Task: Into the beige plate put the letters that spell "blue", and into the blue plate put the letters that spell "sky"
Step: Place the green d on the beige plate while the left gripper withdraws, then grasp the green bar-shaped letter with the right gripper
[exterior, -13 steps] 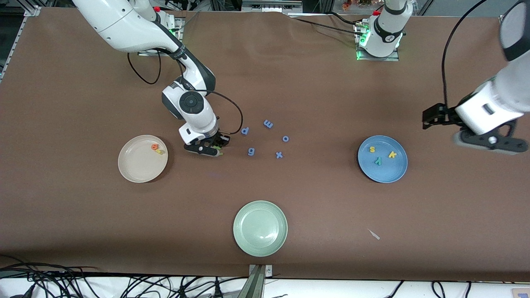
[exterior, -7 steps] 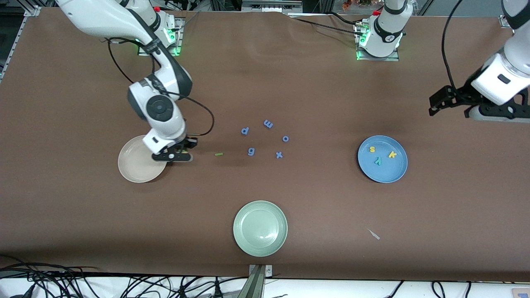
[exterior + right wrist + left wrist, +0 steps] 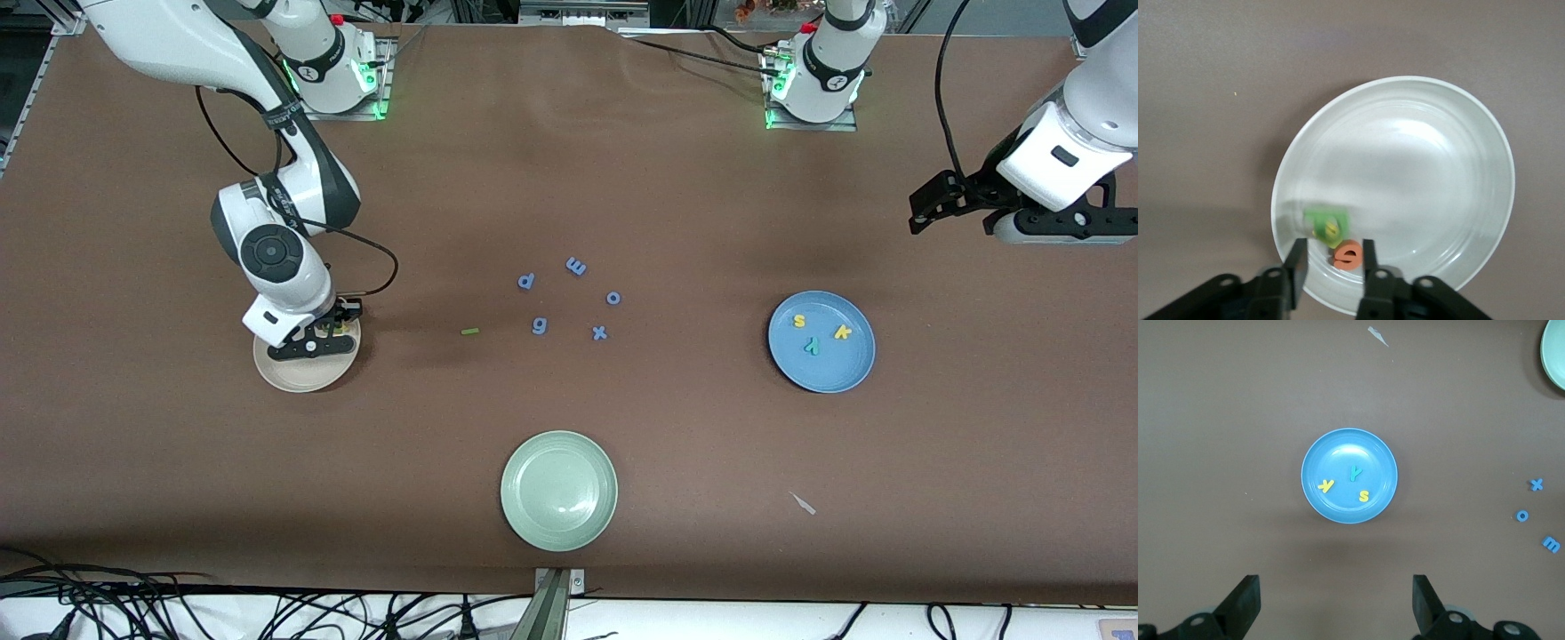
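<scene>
Your right gripper (image 3: 1331,257) hangs low over the round cream-beige plate (image 3: 293,378), fingers slightly spread, a blurred green foam letter b (image 3: 1327,223) dropping free onto the plate beside the orange foam e (image 3: 1347,255). The small green foam bar l (image 3: 470,332) lies on the table toward the middle, its long axis pointing along the table; the right arm is nearer. Your left gripper (image 3: 1335,603) waits spread wide, high beside the round blue plate (image 3: 1338,503) holding the yellow s (image 3: 1364,496), yellow k (image 3: 1326,485) and teal y (image 3: 1355,473).

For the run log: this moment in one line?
right gripper: open over beige plate | green b: blurred beside orange e | green l: on table | left gripper: open, waiting over table | blue plate: s, k, y
</scene>
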